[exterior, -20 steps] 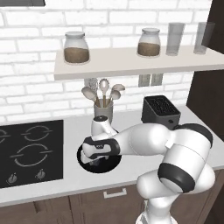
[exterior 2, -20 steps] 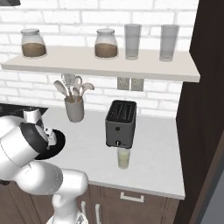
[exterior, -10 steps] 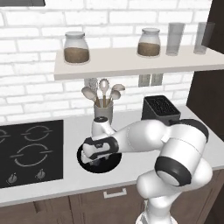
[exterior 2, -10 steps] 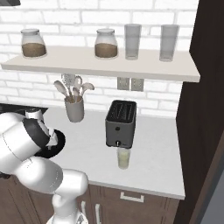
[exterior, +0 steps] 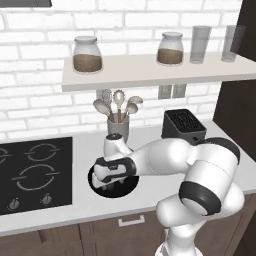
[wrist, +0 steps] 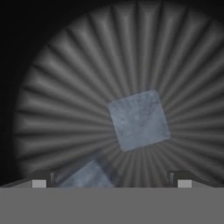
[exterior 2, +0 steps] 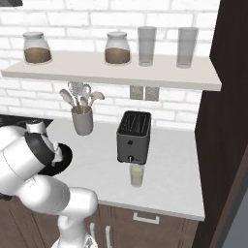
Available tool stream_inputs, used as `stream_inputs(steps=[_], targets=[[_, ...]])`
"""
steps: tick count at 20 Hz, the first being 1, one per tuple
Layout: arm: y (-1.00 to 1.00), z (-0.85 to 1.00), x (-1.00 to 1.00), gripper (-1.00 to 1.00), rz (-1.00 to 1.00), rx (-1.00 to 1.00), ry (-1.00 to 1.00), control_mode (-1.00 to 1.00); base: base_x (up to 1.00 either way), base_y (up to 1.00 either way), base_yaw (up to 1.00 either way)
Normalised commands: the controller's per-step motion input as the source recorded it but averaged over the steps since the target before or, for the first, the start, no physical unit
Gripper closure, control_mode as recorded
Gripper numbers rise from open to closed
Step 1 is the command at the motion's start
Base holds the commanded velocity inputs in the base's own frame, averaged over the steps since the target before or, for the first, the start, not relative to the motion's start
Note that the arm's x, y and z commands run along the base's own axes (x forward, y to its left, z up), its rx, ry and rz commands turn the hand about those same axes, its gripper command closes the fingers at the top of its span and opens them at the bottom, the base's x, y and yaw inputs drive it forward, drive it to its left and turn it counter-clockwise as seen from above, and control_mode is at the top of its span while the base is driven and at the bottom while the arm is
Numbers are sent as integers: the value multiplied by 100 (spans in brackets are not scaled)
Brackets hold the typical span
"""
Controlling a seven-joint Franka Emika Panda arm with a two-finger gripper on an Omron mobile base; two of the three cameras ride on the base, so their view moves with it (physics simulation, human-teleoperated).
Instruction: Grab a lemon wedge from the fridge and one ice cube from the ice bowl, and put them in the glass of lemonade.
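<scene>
The black ice bowl [exterior: 96, 181] lies on the counter beside the stove top, and its rim [exterior 2: 66, 156] peeks out from behind my arm. My gripper [exterior: 113, 184] hangs just over the bowl, open. In the hand view a grey-blue ice cube [wrist: 138, 120] rests on the ribbed bowl floor [wrist: 65, 87], ahead of the open gripper [wrist: 111, 183] and between its finger lines. A second ice cube [wrist: 85, 177] lies by the left fingertip [wrist: 40, 182]. The glass of lemonade [exterior 2: 137, 175] stands in front of the toaster. The lemon wedge and the fridge are out of view.
A black toaster [exterior: 183, 127] [exterior 2: 133, 137] stands to the right of the bowl, a grey utensil holder [exterior: 118, 128] just behind it, and the stove top [exterior: 35, 170] to its left. A shelf [exterior 2: 111, 70] above carries jars and two tall glasses. A dark tall panel [exterior 2: 227, 121] closes off the right.
The hand has sunk slightly toward the bowl and edged a little left; the bowl, glass and toaster have not moved.
</scene>
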Motion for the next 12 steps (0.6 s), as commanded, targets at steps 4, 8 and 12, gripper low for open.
stream_inputs(steps=[4,8,12], targets=[[0,0,-16,-100,0,0,0,-100,0,0,0],[0,0,4,-100,0,0,0,-100,0,0,0],[0,0,19,-100,0,0,3,-100,0,0,0]])
